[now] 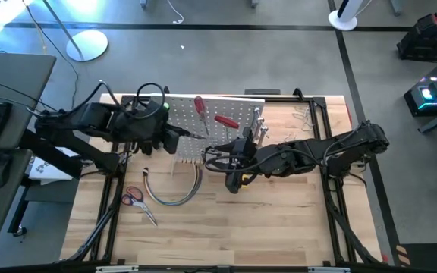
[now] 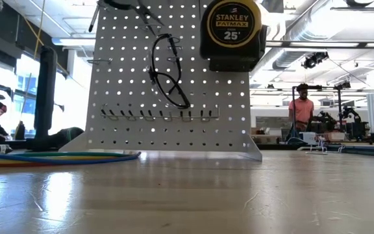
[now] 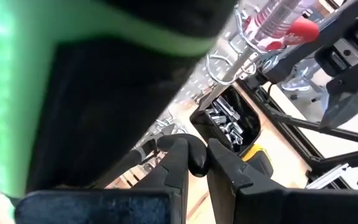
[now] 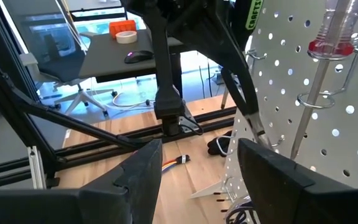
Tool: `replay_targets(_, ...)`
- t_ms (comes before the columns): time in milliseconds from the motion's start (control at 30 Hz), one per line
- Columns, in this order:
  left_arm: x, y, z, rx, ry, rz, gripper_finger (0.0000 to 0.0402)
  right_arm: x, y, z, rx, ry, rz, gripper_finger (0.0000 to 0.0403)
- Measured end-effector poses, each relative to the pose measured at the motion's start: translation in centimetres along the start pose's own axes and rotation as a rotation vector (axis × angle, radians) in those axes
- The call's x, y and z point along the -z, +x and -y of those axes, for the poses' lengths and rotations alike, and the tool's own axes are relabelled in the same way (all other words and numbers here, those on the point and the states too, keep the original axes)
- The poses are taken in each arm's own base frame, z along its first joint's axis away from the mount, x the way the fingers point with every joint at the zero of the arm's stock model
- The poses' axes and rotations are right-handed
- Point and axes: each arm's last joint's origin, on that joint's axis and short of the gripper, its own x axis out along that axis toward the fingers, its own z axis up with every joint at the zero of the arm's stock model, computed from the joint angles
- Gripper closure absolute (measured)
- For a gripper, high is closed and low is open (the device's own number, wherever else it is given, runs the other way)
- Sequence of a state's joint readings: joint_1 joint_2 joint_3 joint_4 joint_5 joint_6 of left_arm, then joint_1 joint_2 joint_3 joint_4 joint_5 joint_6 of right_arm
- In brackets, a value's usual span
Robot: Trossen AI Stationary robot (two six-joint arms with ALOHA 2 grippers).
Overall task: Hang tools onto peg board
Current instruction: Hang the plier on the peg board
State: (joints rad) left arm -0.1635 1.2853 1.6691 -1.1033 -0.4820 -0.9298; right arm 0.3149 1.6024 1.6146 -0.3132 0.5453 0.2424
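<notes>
The left end effector [image 1: 174, 136] is at the peg board's [image 1: 226, 114] left edge with its fingers [image 3: 179, 163] pinched narrow on what looks like a dark-handled tool against the perforated face; exactly what it grips is hard to make out. The right end effector [image 1: 230, 152] hovers just in front of the board's lower edge, jaws wide and empty. Already on the board are a red-handled screwdriver [image 1: 199, 105] in a ring holder, a tape measure [image 2: 233, 34] near the top and a small black bin [image 3: 229, 121] of metal bits. Red-handled scissors [image 1: 133, 197] lie on the surface well in front, beside a curved cable bundle [image 1: 174, 193].

To do this step well, I judge the left arm should seat the tool fully over its hook before loosening, keep the motion square to the board so nothing nearby is knocked, and release only once the tool's weight rests on the peg.
</notes>
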Motion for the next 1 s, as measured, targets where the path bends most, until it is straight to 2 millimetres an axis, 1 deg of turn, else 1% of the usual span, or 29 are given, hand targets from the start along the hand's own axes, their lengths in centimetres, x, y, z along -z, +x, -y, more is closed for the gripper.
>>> replay_targets(100,-0.1,-0.4,-0.2,0.009,-0.012,0.005,0.0373,0.0,0.0,0.0,-0.006,0.018,-0.002,0.0199)
replay_targets(267,-0.6,-2.1,-1.0,0.039,-0.04,0.04,0.0373,0.1,0.0,-0.1,-0.02,0.017,-0.009,0.0199)
replay_targets(400,-0.8,-3.0,-1.7,0.036,-0.047,0.059,0.0373,0.1,0.0,-0.1,-0.023,0.016,-0.011,0.0199)
replay_targets(533,-0.5,-3.0,-2.2,-0.004,-0.044,0.027,0.0373,0.1,0.0,-0.1,-0.023,0.016,-0.011,0.0199)
replay_targets(667,-0.3,-2.3,-1.8,-0.01,-0.034,0.005,0.0373,0.1,0.0,-0.1,-0.023,0.016,-0.011,0.0199)
replay_targets(767,-0.5,-2.2,-1.4,0.013,-0.035,0.02,0.0373,0.1,0.0,-0.1,-0.023,0.016,-0.011,0.0199)
replay_targets(900,-0.7,-2.4,-1.2,0.046,-0.035,0.039,0.0373,0.1,0.0,-0.1,-0.023,0.016,-0.011,0.0199)
replay_targets(1000,-0.8,-2.9,-1.7,0.039,-0.042,0.041,0.0373,0.1,0.0,-0.1,-0.023,0.016,-0.011,0.0199)
